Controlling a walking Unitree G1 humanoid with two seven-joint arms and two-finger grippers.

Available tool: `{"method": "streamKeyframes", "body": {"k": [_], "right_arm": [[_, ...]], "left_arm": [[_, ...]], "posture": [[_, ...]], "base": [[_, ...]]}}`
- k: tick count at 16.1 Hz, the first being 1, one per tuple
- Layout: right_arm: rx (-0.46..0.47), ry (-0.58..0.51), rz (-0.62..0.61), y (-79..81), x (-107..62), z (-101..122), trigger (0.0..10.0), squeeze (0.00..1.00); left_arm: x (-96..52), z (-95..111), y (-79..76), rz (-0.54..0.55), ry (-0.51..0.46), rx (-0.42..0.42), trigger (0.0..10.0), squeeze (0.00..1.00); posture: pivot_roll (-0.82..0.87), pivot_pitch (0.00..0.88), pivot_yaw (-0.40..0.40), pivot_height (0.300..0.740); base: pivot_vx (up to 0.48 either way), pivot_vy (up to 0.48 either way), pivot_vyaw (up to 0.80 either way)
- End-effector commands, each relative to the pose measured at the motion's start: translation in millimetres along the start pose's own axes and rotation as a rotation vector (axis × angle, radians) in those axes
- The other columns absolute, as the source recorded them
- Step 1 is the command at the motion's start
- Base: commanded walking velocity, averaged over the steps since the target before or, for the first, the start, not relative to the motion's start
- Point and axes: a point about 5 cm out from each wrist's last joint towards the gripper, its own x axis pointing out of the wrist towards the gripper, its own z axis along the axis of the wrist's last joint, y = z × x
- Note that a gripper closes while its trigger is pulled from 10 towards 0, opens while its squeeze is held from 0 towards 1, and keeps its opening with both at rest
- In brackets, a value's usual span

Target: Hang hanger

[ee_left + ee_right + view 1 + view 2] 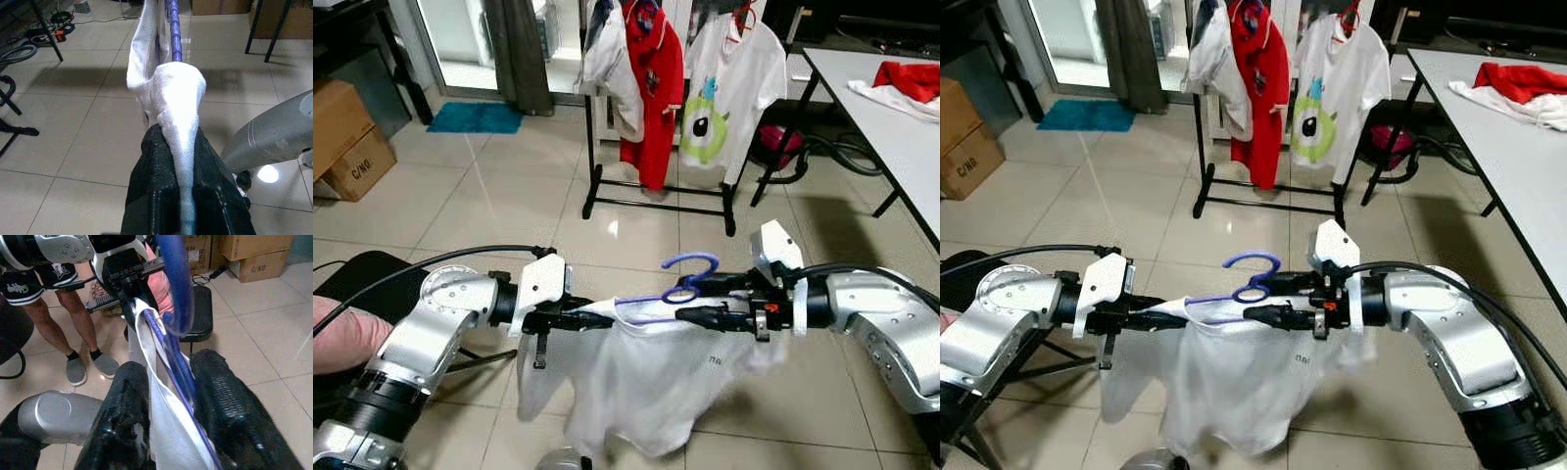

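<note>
Carrying stage, by my reading: the shirt is on its hanger, level between both arms, and the clothes rack (658,203) stands well ahead across bare tile floor (489,186). Rack already carries a red garment (651,93) and a white monster-print tee (729,93), plus a pale garment at its left end; the rail itself is cropped by the frame top, so free space on it can't be judged. White table (891,108) runs along the right side, its leg near the rack's right foot; cardboard boxes (347,137) sit far left. Lane between them looks open. White T-shirt (646,377) droops below the arms, hem well off the floor. Purple hanger (680,284) sits inside it, hook poking up between the grippers. Left gripper (592,317) is clamped tight on the shirt's shoulder, cloth bunched between its fingers in the left wrist view, hanger arm running just beyond. Right gripper (168,406) is open around the hanger's neck with cloth loose in the gap, hook just above the fingers. A person's legs (73,333) stand behind the robot, beside a black stool (200,308). Next move, I judge: walk forward, raise both arms, and bring the hook over the rail at a gap, keeping clear of the table's corner.
</note>
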Motion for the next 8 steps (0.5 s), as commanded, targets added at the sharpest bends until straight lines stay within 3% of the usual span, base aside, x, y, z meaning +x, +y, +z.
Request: {"method": "streamKeyframes", "body": {"k": [1,3,4,8], "right_arm": [[-0.008,0.000,0.016,1.4,3.3,3.3,4.2,0.00],[-0.007,0.002,0.026,2.1,7.0,3.1,0.8,0.00],[-0.007,0.006,0.032,2.6,8.0,3.0,0.0,0.00],[-0.006,0.025,0.051,3.3,8.6,1.5,0.0,0.00]], "left_arm": [[1.9,7.4,4.2,-0.005,-0.009,0.040,0.0,0.00],[2.7,8.6,5.7,-0.008,-0.012,0.045,0.0,0.00],[3.0,9.0,6.3,-0.009,-0.013,0.045,0.0,0.00],[2.1,11.6,9.9,0.003,-0.037,0.035,0.0,0.00]], "posture": [[0.03,0.041,0.025,0.740],[0.03,0.040,0.024,0.740],[0.03,0.040,0.023,0.740],[0.03,0.036,0.018,0.740]], "base": [[0.000,0.000,0.00],[0.000,0.000,0.00],[0.000,0.000,0.00],[0.000,0.000,0.00]]}}
